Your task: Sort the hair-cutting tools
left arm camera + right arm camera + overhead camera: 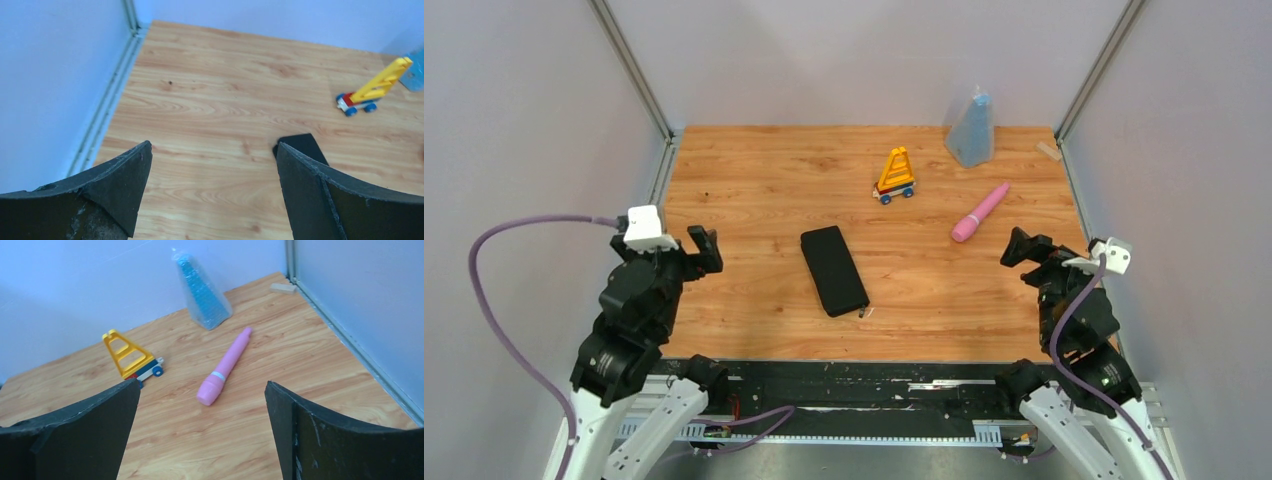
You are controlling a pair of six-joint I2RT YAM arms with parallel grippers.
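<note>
No scissors or combs show in any view. A flat black zipped case (834, 270) lies in the middle of the wooden table, its zip pull at the near end; one corner of the case shows in the left wrist view (300, 142). My left gripper (704, 250) is open and empty, left of the case; its jaws stand wide apart over bare wood in the left wrist view (214, 150). My right gripper (1029, 248) is open and empty at the right, just short of the pink wand; its jaws are wide apart in the right wrist view (202, 387).
A pink tapered wand (981, 212) (225, 365) lies right of centre. A yellow-orange wheeled toy (895, 176) (372, 90) (131, 357) stands behind the case. A blue cone-shaped thing in clear wrap (971, 128) (202, 295) and a small wooden block (1049, 150) sit at the back right. Walls enclose three sides.
</note>
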